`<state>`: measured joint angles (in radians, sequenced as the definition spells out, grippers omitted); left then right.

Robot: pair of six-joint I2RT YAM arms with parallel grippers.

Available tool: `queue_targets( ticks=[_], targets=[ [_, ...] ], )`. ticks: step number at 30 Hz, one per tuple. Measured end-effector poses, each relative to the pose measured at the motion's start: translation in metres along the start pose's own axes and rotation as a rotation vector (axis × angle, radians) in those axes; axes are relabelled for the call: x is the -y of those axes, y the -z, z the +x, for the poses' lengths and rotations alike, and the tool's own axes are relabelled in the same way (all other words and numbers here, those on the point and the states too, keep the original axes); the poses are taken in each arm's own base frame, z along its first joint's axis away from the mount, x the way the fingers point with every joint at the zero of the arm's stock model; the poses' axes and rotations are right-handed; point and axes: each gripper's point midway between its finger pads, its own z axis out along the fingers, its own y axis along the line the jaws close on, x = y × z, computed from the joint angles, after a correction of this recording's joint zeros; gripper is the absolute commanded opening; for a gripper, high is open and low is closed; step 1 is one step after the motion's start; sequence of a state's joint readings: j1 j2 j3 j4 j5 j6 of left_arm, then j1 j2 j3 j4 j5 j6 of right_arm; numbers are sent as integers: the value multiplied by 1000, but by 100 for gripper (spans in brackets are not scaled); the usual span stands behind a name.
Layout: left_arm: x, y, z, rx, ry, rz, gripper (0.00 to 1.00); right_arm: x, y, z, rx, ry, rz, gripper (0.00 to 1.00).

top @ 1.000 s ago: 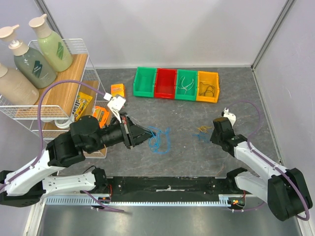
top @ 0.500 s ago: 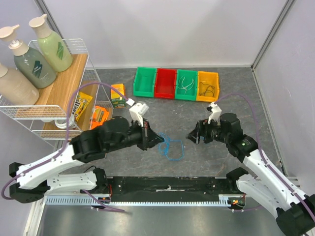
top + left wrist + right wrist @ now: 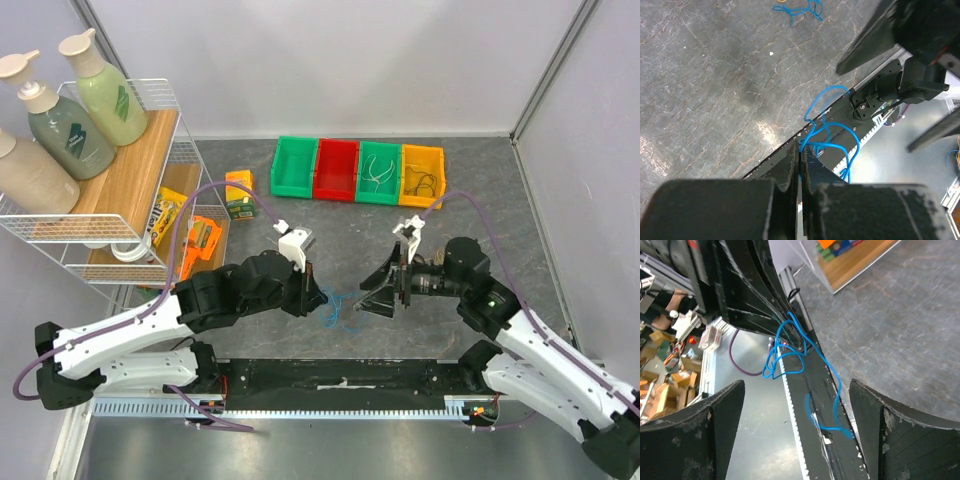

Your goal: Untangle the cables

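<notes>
Left hand (image 3: 800, 152) clamped shut on the blue cable (image 3: 827, 132). Fingers are pressed together and the wire comes out between the tips in loose loops. The hand is up off the desk (image 3: 480, 230), on the near side of the bin row (image 3: 357, 171), roughly in line with its red bin.

Right hand (image 3: 372, 293) is wide open with nothing in it. It's also on the near side of the bin row, about in line with the second green bin, tips pointing at the left hand. Its wrist cam shows the blue loops hanging in the gap between its spread fingers (image 3: 715, 415). Can't tell if either finger touches the wire.

From the top cam the blue cable hangs as a small curly bunch between the two hands, well short of the bin row. Can't tell if the low end reaches the desk.

A second blue cable (image 3: 800, 9) lies flat on the desk, seen only at the top edge of the left wrist cam. Can't place it against the bin row from that view.

In the bin row:
- The second green bin holds white cables (image 3: 376, 178).
- The yellow end bin holds a black cable (image 3: 424, 185).
- The first green and the red bins look bare inside.

Small orange box (image 3: 238, 195) sits just left of the bin row. Farther left is a wire rack (image 3: 150, 180) with pump bottles (image 3: 70, 130) on top and snack packs (image 3: 203, 240) by its near corner.
</notes>
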<state>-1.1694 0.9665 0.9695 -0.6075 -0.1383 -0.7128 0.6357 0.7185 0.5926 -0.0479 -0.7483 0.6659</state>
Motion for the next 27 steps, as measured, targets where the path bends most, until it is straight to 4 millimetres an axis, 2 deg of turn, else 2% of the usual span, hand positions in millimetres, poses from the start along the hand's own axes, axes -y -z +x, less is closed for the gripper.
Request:
queue_targets(
  ticks=[6,11,12,13,15,16,17,21,24,27],
  targets=[
    [1,12,-7,42,9,23,2,0,-21,29,-109,-51,-4,78],
    [3,17,-9,54,14,34,2,19,-24,48,-152,-52,115,76],
    [3,17,-9,53,14,35,2,24,-24,50,-152,-52,137,71],
    [3,17,-9,53,14,35,2,27,-24,51,-151,-52,152,58],
    [3,17,-9,53,14,36,2,33,-25,54,-148,-52,175,20],
    [3,17,-9,52,14,37,3,35,-25,55,-145,-54,186,7],
    [3,17,-9,51,14,37,9,36,-25,54,-139,-58,195,1],
    [4,17,-6,37,13,45,45,41,-24,47,-110,-56,245,0],
    [2,18,-1,19,10,37,55,31,-24,25,-80,-5,245,0],
    [0,22,1,15,11,37,58,-7,-24,-21,-14,84,159,0]
  ],
)
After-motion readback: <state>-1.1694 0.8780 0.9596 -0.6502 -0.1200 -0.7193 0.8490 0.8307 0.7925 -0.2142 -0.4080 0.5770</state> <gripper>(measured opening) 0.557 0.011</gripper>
